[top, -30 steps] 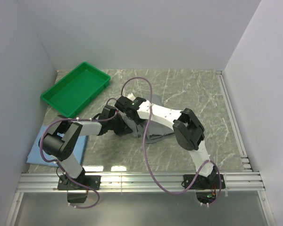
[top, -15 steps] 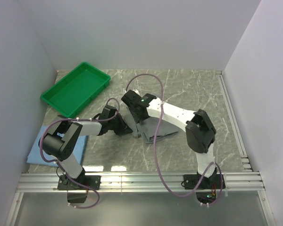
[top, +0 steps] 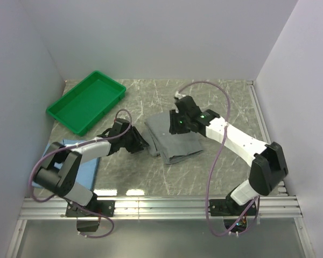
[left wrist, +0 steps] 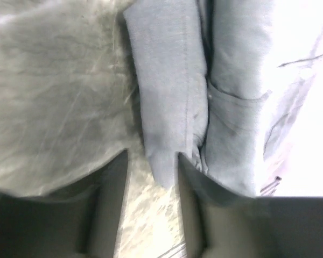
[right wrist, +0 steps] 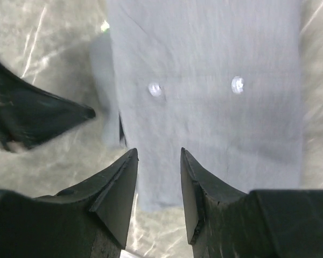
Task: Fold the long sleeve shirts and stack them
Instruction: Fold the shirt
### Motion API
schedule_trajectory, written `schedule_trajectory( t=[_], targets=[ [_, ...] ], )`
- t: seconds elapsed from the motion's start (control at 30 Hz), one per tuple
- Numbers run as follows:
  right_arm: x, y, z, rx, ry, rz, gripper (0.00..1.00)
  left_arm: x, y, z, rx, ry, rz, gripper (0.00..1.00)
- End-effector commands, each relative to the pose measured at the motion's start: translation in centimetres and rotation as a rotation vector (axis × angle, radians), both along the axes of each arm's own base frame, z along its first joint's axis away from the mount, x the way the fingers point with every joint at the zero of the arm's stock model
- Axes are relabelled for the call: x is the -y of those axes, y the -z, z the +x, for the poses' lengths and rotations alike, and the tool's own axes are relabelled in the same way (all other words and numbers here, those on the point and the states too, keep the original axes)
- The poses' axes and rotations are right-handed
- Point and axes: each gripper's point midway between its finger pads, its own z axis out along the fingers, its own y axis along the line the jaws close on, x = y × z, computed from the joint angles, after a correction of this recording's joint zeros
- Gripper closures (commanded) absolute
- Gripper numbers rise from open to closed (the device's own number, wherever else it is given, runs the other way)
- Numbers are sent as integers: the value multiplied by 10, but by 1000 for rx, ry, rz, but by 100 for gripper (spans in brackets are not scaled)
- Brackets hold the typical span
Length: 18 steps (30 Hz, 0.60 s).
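The left gripper point(top: 142, 145) is low at the table, its two dark fingers point(left wrist: 110, 204) parted with a clear gap between them. A pointed corner of the grey shirt point(top: 175, 142) reaches down into the mouth of that gap. The fingers stand on either side of the corner and do not press it, so the gripper is open and holds nothing. From this gripper the shirt's folded edge runs straight ahead as a narrow stitched band, with a wider panel of the same cloth just to its right.

The right gripper point(top: 177, 123) hovers over the far part of the same shirt. Its fingers point(right wrist: 116, 188) are spread about as wide as the left one's, with grey cloth and a strip of table showing between the tips. It grips nothing. Two small pale buttons point(right wrist: 155, 89) lie on the cloth just ahead of its fingertips. The grey shirt lies between the two grippers as a flat, roughly folded bundle.

The light blue shirt point(top: 90, 167) lies folded behind the left gripper, beside that arm's base. A green plastic tray point(top: 86, 102) sits on the far left, well apart from both grippers. The table point(top: 226, 102) is grey-green marble with pale veins, enclosed by plain white walls point(top: 151, 37), with an aluminium rail point(top: 161, 205) along the near edge.
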Motion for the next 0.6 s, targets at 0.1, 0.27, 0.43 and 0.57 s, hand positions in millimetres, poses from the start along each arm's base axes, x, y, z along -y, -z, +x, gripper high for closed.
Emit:
schedule_trajectory(
  t=[0.1, 0.27, 0.43, 0.57],
  targets=[
    [-20, -8, -24, -72, -98, 428, 55, -21, -55, 13, 136, -58, 81, 39],
    [-23, -10, -33, -90, -152, 533, 56, -9, -101, 39, 234, -31, 64, 41],
    [-22, -4, -41, -121, -186, 584, 58, 23, -118, 69, 247, 31, -5, 50],
    [-28, 4, -48, -169, -224, 634, 58, 48, -119, 87, 250, 75, -43, 53]
  ],
)
